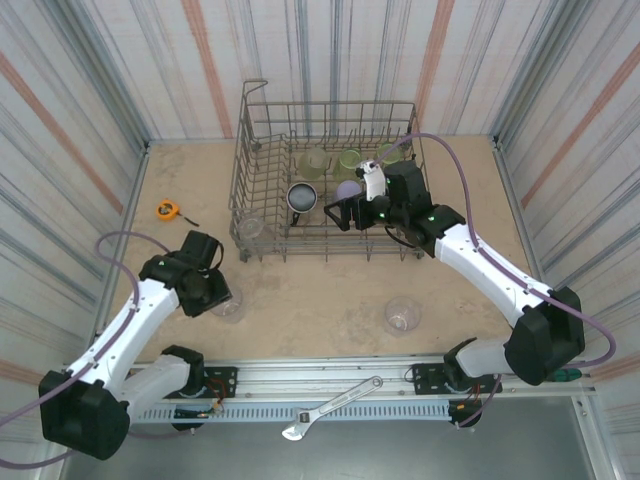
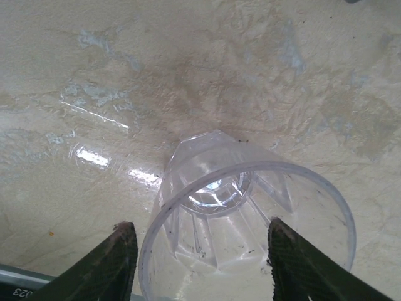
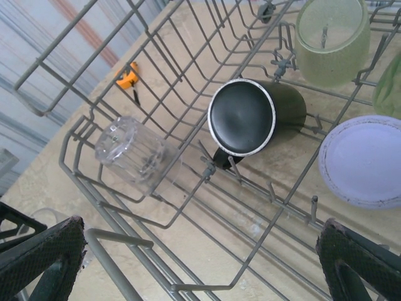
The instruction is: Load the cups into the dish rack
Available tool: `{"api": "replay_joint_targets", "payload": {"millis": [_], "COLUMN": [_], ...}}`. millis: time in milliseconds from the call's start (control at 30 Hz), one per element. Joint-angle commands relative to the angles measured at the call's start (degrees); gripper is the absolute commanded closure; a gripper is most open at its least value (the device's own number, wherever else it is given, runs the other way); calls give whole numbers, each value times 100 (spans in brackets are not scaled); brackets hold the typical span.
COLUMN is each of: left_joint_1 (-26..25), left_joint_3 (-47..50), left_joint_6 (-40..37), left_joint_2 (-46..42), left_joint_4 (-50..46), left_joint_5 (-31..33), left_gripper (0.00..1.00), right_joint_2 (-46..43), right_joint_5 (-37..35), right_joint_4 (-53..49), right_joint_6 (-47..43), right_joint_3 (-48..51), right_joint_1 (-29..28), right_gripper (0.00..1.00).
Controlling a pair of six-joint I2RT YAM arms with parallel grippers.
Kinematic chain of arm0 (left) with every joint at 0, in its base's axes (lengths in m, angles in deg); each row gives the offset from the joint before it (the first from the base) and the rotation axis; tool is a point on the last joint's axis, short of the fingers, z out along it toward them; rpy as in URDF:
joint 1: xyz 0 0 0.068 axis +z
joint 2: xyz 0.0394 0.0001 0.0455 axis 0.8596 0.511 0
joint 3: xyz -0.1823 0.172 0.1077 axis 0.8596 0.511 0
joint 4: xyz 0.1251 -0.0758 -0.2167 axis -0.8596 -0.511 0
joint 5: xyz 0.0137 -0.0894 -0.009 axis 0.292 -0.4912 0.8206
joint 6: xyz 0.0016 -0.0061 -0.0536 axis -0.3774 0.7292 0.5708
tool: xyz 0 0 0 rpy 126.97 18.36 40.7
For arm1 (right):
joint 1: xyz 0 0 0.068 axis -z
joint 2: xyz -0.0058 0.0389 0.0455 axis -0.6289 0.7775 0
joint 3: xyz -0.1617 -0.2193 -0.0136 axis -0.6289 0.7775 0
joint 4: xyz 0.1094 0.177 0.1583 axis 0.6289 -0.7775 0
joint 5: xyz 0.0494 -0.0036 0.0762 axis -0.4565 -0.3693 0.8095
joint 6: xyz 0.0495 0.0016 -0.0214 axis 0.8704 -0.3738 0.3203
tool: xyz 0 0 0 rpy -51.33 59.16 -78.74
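A clear cup [image 2: 250,207] stands upright on the table under my left gripper [image 2: 200,224]. One finger [image 2: 116,263] is just outside its rim and the other is over its mouth; the jaws are apart and grip nothing. From above, this gripper [image 1: 222,292] is left of centre by that cup [image 1: 229,304]. My right gripper [image 3: 200,263] hangs open over the front of the dish rack [image 1: 262,150], empty. The rack [image 3: 207,285] holds a clear cup, a black cup [image 3: 250,116], a lavender cup [image 3: 366,160] and yellow-green cups [image 3: 329,37]. Another clear cup [image 1: 402,316] stands on the table.
A clear cup [image 1: 248,231] is in the rack's front left corner, among the wires [image 3: 128,150]. An orange tape measure [image 1: 167,209] lies at the far left. A wrench [image 1: 330,408] rests on the rail by the arm bases. Striped walls close in three sides.
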Motion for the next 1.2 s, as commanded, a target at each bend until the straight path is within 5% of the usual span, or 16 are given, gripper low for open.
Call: {"api": "replay_joint_targets", "payload": {"millis": [0,333,767,1167], "left_joint_1": [-50,-96,-182,-143], "left_joint_3": [160,56,-453,-1344], "left_joint_6": [130,-1,-144,-602], "left_joint_2": [63,353,182,240], "left_joint_4": [73,90,-367,-1043], "left_joint_5": [191,237,288,1186], "left_gripper": [51,100,100,100], "right_joint_2": [-64,-172,-295,-368], "right_joint_5": [127,81,64,77], "right_joint_4": [61,20,30,15], "right_joint_6": [158,188,288,352], "right_joint_3": [-70,-65,79,58], "right_joint_1": [33,40,33,42], "right_gripper": [1,1,1,1]}}
